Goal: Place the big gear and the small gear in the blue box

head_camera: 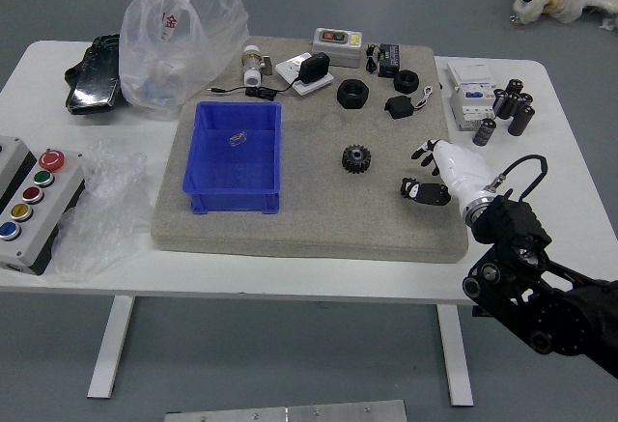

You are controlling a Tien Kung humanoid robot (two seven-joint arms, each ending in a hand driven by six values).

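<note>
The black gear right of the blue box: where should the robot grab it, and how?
Probably across its toothed rim, with the right hand coming down from above: the gear lies flat, and bare mat all around it leaves room on opposite sides.

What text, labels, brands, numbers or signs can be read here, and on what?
"金", in red: translucent white plastic bag, the only one I can make out.
Too small or blurred to read:
Print on small black rectangular box
Coloured panel on small white-grey device
Print on white box at right
Mark inside blue plastic box
</note>
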